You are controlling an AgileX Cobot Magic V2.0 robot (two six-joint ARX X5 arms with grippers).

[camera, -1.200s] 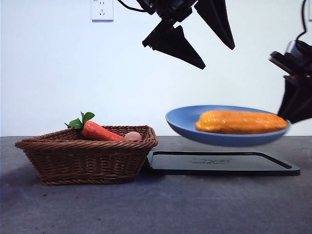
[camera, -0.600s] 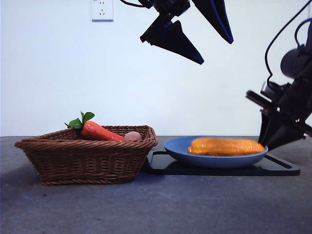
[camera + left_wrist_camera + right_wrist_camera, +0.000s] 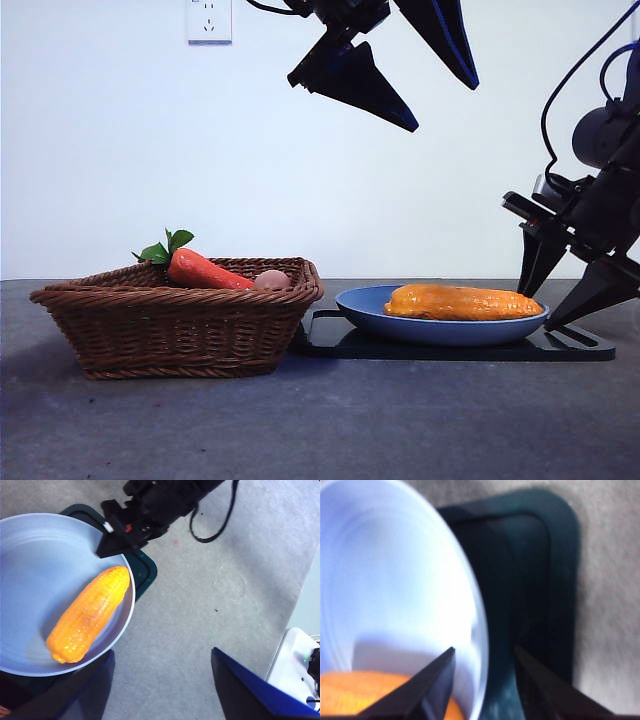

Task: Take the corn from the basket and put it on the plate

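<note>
Even, bright light fills all views; glare whitens the plate (image 3: 395, 580) in the blurred right wrist view, and soft shadows underlie the basket (image 3: 180, 315).

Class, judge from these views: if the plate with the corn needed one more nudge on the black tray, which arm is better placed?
Probably the right: the right gripper stands open at the plate rim, while the left gripper hangs high above it.

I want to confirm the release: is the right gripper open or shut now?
Open. The right gripper has its jaws spread on either side of the plate's rim, gripping nothing; the corn lies on the plate.
</note>
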